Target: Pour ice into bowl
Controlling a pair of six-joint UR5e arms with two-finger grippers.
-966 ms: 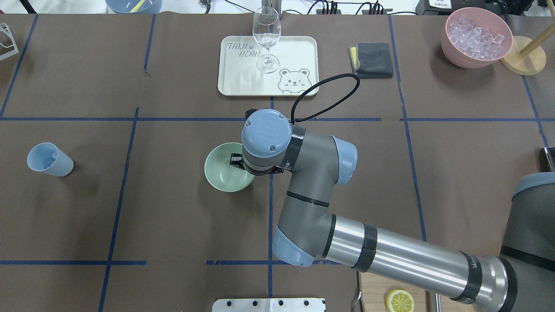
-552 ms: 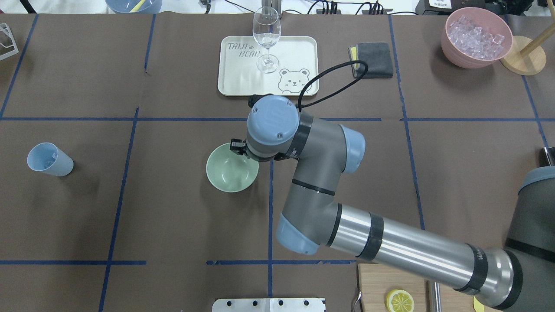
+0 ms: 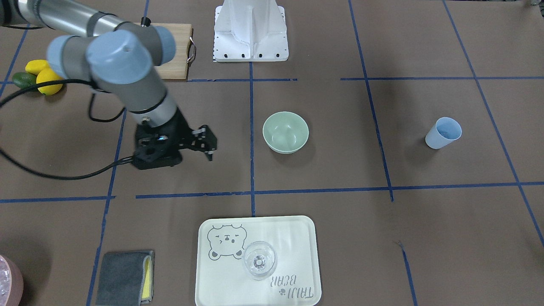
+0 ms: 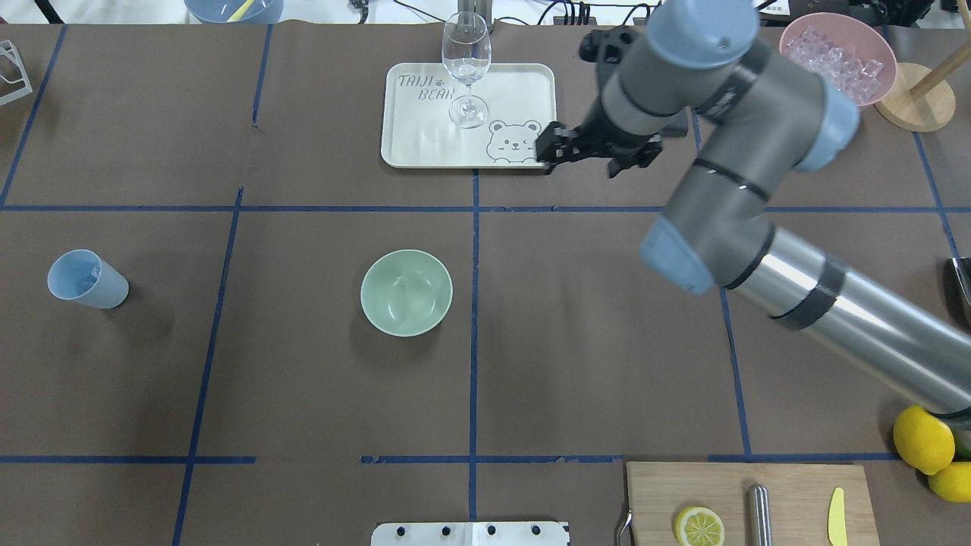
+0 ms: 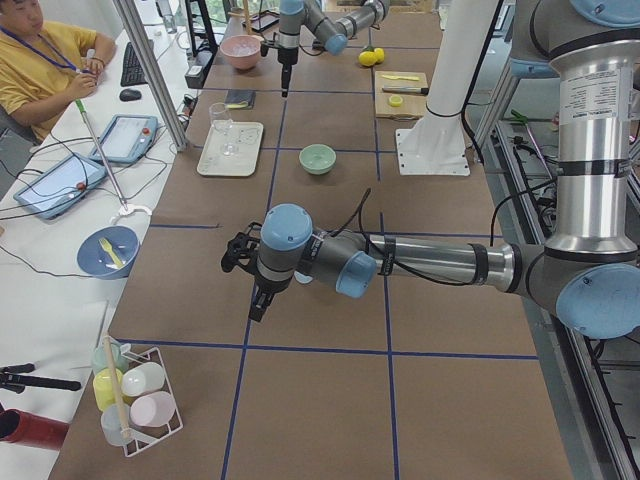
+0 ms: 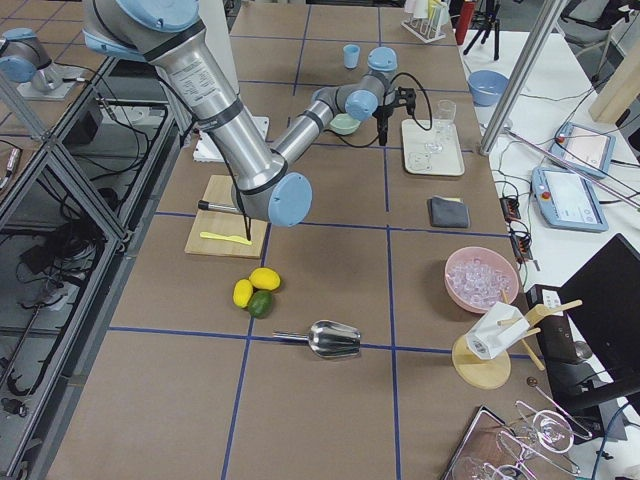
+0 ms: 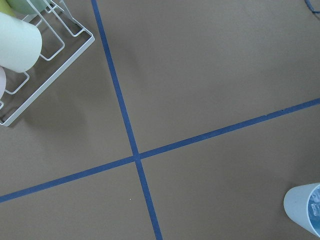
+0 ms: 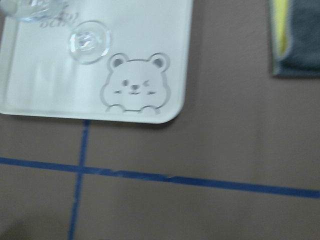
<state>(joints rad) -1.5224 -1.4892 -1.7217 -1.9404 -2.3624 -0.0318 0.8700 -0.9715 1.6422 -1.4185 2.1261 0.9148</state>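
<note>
The sage-green bowl stands upright and empty at the table's middle; it also shows in the front view. Ice cubes fill the pink container at the far right. The light blue cup stands upright at the left, and the left wrist view shows a few cubes inside it. My right gripper hangs open and empty above the tray's near right corner, well clear of the bowl. My left gripper shows only in the left side view, near the cup; it is open.
A white bear tray holds a wine glass. A grey cloth lies beside it. A cutting board with a lemon slice, lemons, a metal scoop and a cup rack sit at the edges.
My right gripper left the bowl's rim, rose and swung toward the tray's corner. The bowl stays in place.
</note>
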